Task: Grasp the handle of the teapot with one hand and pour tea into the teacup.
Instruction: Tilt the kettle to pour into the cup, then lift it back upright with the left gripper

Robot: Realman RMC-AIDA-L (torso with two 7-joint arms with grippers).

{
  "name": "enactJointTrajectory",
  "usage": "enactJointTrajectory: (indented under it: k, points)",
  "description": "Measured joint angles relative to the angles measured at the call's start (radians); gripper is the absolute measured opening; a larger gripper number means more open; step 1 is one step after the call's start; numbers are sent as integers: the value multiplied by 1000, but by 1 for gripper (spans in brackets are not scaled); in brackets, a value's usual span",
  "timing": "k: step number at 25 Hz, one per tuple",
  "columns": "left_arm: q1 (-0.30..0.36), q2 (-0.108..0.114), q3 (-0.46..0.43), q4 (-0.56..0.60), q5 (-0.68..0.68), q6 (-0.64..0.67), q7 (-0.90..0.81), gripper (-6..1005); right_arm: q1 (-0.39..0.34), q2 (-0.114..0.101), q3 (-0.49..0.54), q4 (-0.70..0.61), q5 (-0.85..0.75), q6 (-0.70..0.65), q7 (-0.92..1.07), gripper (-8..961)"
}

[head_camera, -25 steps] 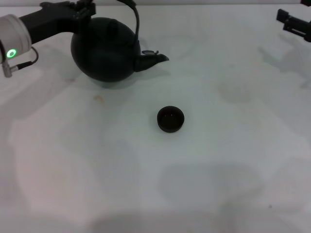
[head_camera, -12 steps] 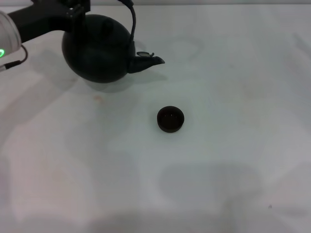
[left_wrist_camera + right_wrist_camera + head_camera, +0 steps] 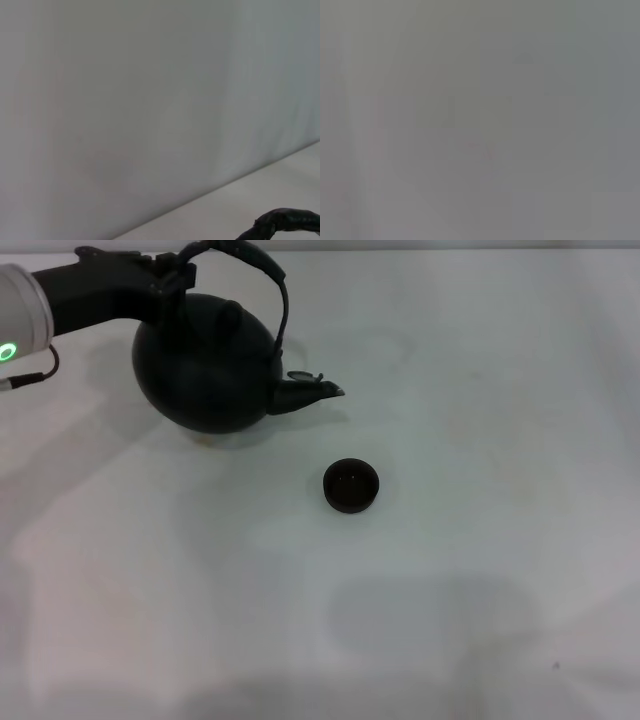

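Fingers of the left gripper (image 3: 178,268) were clamped on the handle (image 3: 262,270) at its rear end, the arm reaching in from the robot's left. Hanging below the fingers, the teapot (image 3: 205,365) sat lower in the head view than half a second ago, and more of the handle arch showed above it. The spout (image 3: 318,391) had also dropped and moved slightly toward the teacup (image 3: 351,486). My read: the pot was being carried or tipped toward the cup, not pouring yet. The spout tip was well short of the cup, nothing visible leaving it.

The teacup stood well apart from the fingers, forward and to the right of the spout, same spot as before.

Right gripper: out of view in the head view; it had shown at the far right edge a second earlier. Its wrist view gave nothing usable.

The left wrist view showed only a dark scrap of the handle (image 3: 280,222) against a pale wall.

The counter (image 3: 480,570) was white, matte, faintly stained, with a soft shadow near the front edge. Little of the room was visible.
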Motion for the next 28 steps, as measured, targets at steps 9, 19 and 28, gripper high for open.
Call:
enactJointTrajectory:
  k: [9,19,28]
  points:
    - [-38,1,6,47,128,-76,-149,191,-13,-11,10,10,89,-64,45,828]
    - [-40,0,6,125,229,-141,-227,189,-29,-20,56,18,108,-72,59,829]
    - [-33,-2,33,196,319,-215,-319,188,-25,-22,57,18,111,-94,55,829]
